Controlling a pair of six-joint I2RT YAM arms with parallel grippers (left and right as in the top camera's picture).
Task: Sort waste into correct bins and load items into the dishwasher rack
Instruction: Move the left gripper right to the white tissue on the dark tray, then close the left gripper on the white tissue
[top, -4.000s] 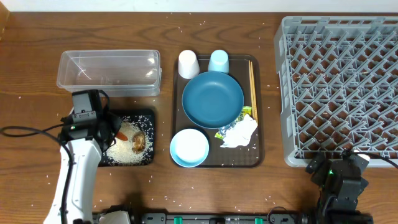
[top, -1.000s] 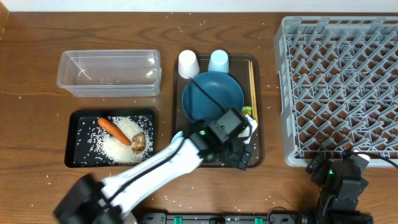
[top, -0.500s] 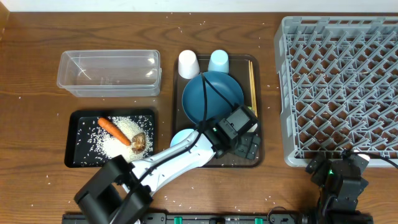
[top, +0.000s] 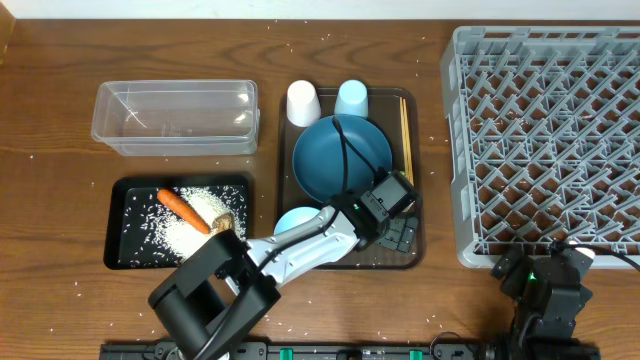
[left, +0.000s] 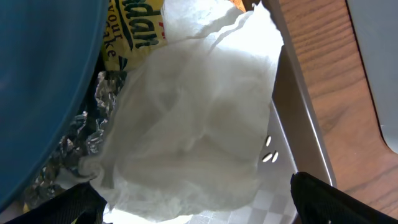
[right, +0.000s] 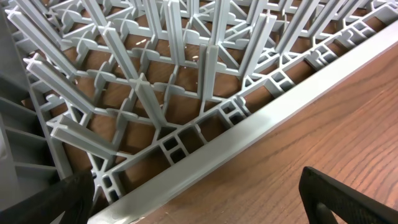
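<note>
Carrot (top: 182, 209), food lump (top: 222, 226) and rice (top: 165, 233) sit in black tray (top: 118, 190). Napkin (left: 199, 124), foil (left: 65, 146) and packet (left: 134, 37) lie on serving tray (top: 284, 180). Rack (top: 540, 130) empty, plate (top: 335, 150) unloaded. Left end effector (left: 199, 205) spread over napkin; right end effector (right: 205, 202) spread at rack.

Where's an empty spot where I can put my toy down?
Bare wood lies left of the clear tub and black tray, and in front of that tray. The brown serving tray is crowded with the blue plate and left claw.

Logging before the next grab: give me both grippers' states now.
Left gripper: open, jaws straddling the crumpled white napkin, nothing gripped.
Right gripper: open, empty, beside the dishwasher rack.
</note>
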